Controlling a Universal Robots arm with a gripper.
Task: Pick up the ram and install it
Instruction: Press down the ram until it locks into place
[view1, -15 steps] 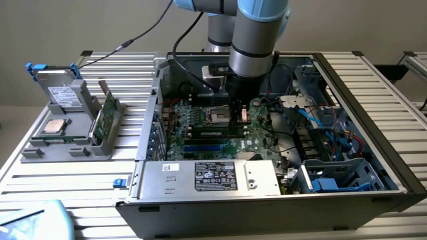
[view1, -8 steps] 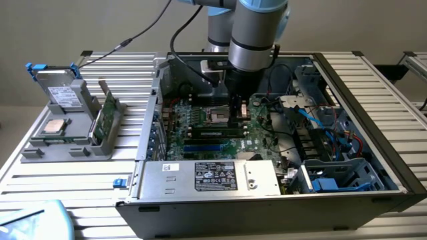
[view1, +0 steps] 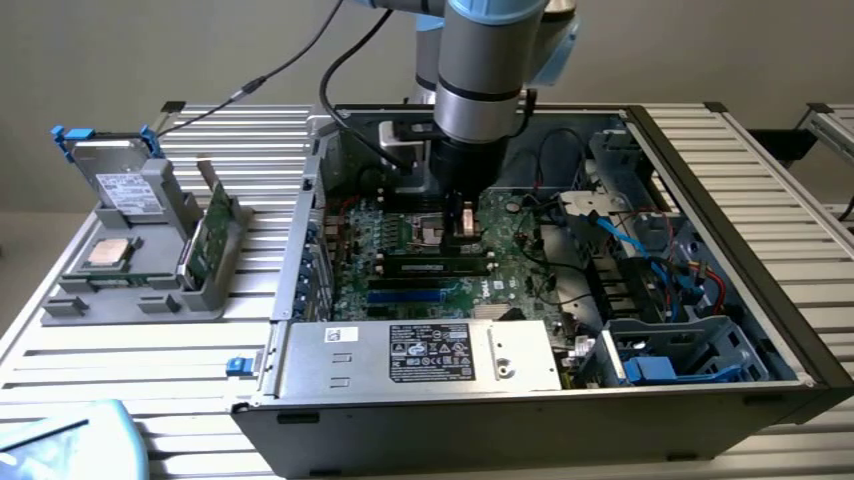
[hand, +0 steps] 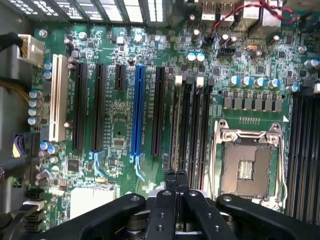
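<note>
Over the motherboard (hand: 125, 125), gripper (hand: 176, 176) pressed together, holding nothing visible; descending could strike memory slots (hand: 192, 125)

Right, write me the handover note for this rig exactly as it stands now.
Gripper: shut, nothing visibly held, its tips down at the black memory slots beside the CPU socket.
Ram: what looks like it lies along one slot on the motherboard, just below the gripper in the exterior view.
Done: pickup and placing into the slot, apparently.
Left: seating; I cannot tell whether the stick is fully down or latched.
</note>
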